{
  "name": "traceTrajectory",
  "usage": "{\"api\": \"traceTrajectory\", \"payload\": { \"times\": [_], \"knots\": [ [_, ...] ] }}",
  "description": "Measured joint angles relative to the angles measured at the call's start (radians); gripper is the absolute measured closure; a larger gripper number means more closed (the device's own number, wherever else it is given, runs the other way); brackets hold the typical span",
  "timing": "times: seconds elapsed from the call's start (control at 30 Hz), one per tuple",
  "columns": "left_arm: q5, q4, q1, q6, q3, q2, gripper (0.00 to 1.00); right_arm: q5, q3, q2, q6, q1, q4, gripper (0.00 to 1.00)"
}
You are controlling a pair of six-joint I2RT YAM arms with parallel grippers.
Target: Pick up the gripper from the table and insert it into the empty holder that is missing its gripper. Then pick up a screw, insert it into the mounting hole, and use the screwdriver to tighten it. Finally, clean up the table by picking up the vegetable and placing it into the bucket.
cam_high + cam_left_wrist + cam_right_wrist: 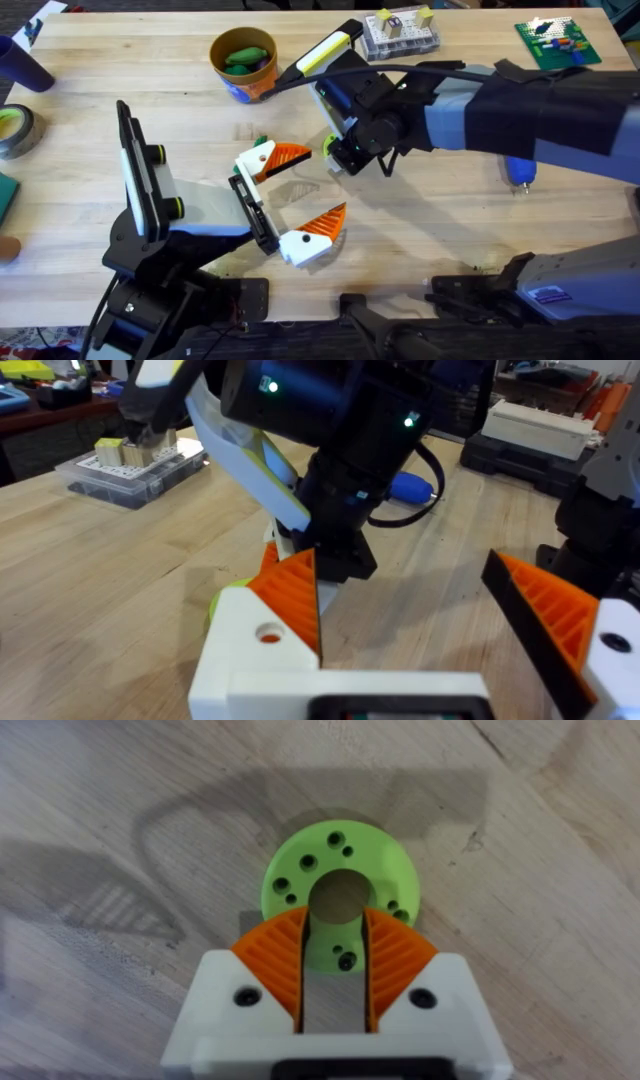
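Low in the overhead frame, left of centre, the left arm's white gripper [328, 180] with orange ribbed pads stands wide open over the pale wooden table [420, 230] and holds nothing, its black slide rail [256, 215] facing the middle of the picture; just above and to its right, the right arm reaches in from the right edge to the centre, and its gripper [335, 920] points down over a flat lime-green plastic disc [300, 860] pierced with small holes, pads only a narrow slit apart across the disc's rim, though whether they touch it cannot be told; the blue pen-shaped electric screwdriver [520, 170] lies at right of centre, partly under that arm; farther up, left of centre, the small round orange-yellow bucket [262, 75] stands upright with a green vegetable [245, 55] inside, and a clear plastic parts box [400, 35] sits at the top edge
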Motion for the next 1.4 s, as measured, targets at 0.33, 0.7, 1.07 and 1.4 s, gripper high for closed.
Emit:
{"api": "traceTrajectory", "payload": {
  "times": [0.33, 0.7, 1.07, 1.4],
  "knots": [
    [-0.001, 0.004, 0.0, -0.001, 0.003, 0.006, 0.006, 0.006, 0.02, -0.035, 0.0, -0.001, -0.041, 0.694],
    [-0.001, 0.004, 0.0, 0.0, 0.003, 0.006, 0.006, 0.035, 0.063, -0.306, 0.0, -0.001, -0.176, 0.694],
    [-0.001, 0.004, 0.0, -0.001, 0.003, 0.006, 0.006, 0.029, 0.065, -0.227, 0.0, -0.001, -0.21, 0.694],
    [-0.001, 0.004, 0.0, -0.001, 0.003, 0.006, 0.006, 0.023, 0.065, -0.024, 0.0, -0.001, -0.173, 0.694]
  ]
}}
